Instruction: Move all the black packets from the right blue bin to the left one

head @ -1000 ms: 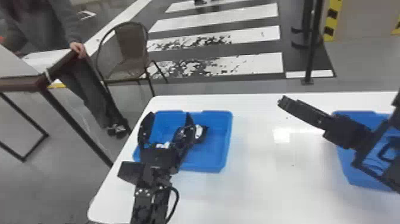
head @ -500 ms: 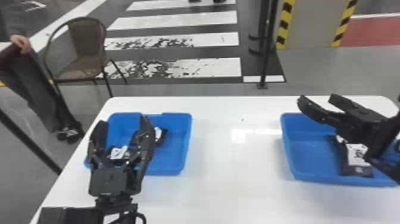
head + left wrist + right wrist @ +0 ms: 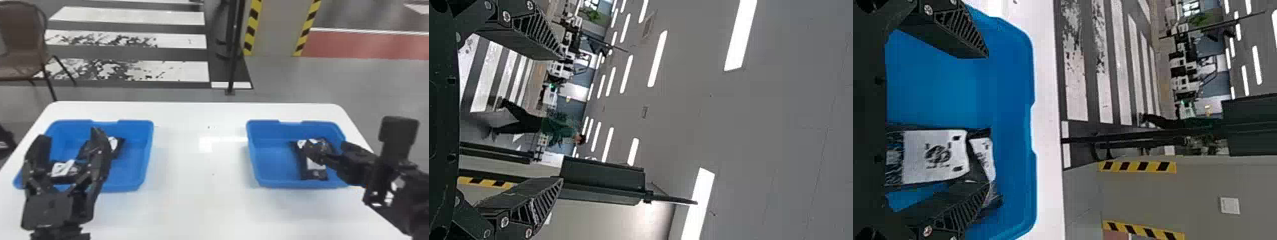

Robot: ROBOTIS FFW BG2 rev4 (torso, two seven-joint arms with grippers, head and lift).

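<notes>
Brown chair: standing on the floor beyond the table's left end [image 3: 22, 38].
My left end effector [image 3: 68, 137]: waiting over the near part of the left blue bin, its fingers spreading wide apart and gripping nothing; my wrist is tilting so that its view is facing the ceiling lights.
Left blue bin [image 3: 132, 159]: sitting on the table's left side.
Black packets in the left bin: one with a white label [image 3: 63, 169] is lying near my left end effector; another [image 3: 117, 145] is lying farther back, partly hiding behind my finger.
Table [image 3: 198, 204]: carrying both bins, its white top stretching between them.
Dark pole [image 3: 234, 57]: standing behind the table.
Right blue bin [image 3: 274, 162]: sitting on the table's right side.
Black packets in the right bin: a labelled one [image 3: 316, 166] is lying in front, with another [image 3: 982, 155] touching it at the far end.
My right end effector [image 3: 348, 140]: hovering at the right bin, fingers spreading apart, one passing in front of the packets; whether it is touching them, I cannot tell.
</notes>
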